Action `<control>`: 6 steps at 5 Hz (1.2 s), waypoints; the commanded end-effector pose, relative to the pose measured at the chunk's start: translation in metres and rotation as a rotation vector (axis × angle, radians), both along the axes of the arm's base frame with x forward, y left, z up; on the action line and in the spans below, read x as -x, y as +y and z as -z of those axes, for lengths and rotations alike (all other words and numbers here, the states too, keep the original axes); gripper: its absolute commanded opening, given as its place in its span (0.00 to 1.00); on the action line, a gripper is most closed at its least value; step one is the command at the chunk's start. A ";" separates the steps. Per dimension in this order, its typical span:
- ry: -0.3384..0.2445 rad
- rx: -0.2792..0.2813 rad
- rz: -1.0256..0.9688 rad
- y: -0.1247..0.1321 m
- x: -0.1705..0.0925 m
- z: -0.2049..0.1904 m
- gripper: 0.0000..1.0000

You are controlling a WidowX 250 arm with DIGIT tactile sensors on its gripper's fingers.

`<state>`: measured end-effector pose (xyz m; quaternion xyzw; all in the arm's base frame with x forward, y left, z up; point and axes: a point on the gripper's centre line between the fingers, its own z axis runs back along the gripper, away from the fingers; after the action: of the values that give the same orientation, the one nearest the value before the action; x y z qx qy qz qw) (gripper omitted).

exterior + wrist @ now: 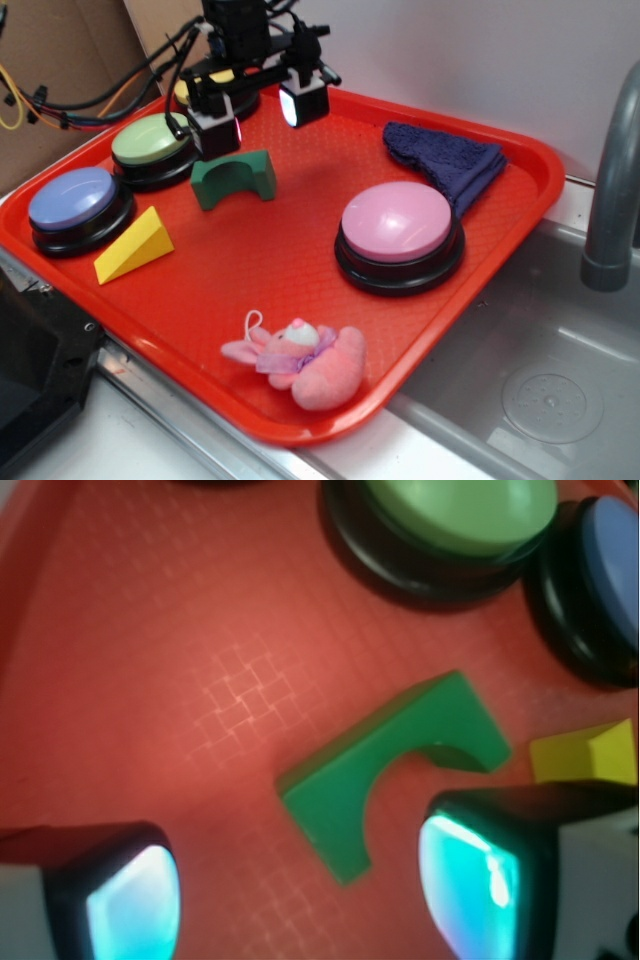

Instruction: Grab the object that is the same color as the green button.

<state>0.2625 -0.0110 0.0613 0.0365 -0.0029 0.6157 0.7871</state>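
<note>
The dark green arch block (233, 178) (385, 765) lies on the red tray (290, 260), its cutout facing the tray's front. The green button (153, 148) (455, 515) with its pale domed top stands just left of the block. My gripper (259, 115) (300, 905) hovers above and slightly behind the block, open and holding nothing. In the wrist view one leg of the arch reaches in between the two glowing fingertips (130, 905), nearer the right one.
A blue button (76, 205) (600, 580), a yellow button (215, 88) partly behind the arm, a pink button (398, 232), a yellow wedge (133, 246) (585, 752), a blue cloth (445, 160) and a pink plush toy (300, 360) share the tray. A sink (540, 380) lies right.
</note>
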 end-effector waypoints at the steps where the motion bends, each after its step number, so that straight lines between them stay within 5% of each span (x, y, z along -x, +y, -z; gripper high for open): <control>1: 0.009 0.001 -0.046 0.006 0.003 0.020 1.00; 3: 0.014 0.025 -0.117 0.012 0.008 0.031 1.00; 4: 0.003 0.017 -0.114 0.014 0.007 0.031 0.72; 5: -0.014 0.004 -0.100 0.017 0.006 0.030 0.00; 6: -0.025 0.001 -0.082 0.018 0.004 0.028 0.00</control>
<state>0.2632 -0.0064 0.0247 0.0400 0.0013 0.6454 0.7628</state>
